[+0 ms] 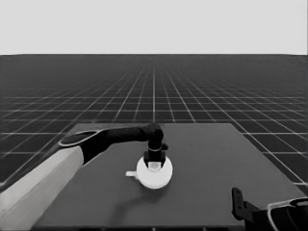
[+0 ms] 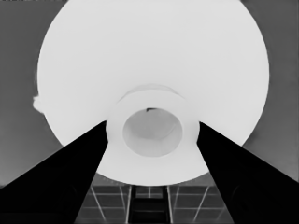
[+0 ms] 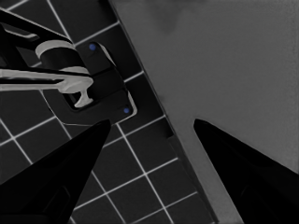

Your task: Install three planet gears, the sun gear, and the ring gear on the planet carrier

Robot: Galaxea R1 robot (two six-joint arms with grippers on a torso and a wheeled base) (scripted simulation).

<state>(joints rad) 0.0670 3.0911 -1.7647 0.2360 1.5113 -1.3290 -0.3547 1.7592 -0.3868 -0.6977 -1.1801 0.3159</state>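
My left gripper stands on the larger round part at the table's middle, its 2 fingers pinching that part's raised hub. A thin white piece touches it. My right gripper, spread, waits by the table's corner.

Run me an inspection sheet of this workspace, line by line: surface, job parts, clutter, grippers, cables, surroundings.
Surface: dark table, flat, no marks seen.
Job's things: the larger round part lies near the table's middle. The smaller round part and the gears are not visible.
Clutter: a thin white piece pokes out at the larger round part's left edge.
Grippers: the left gripper stands over the larger round part, jaws against its raised centre collar on both sides. The right gripper is parked at the table's near right corner, jaws apart and holding nothing.
Cables: nothing seen.
Surroundings: grid floor; dark machinery with small blue lights past the table's edge.
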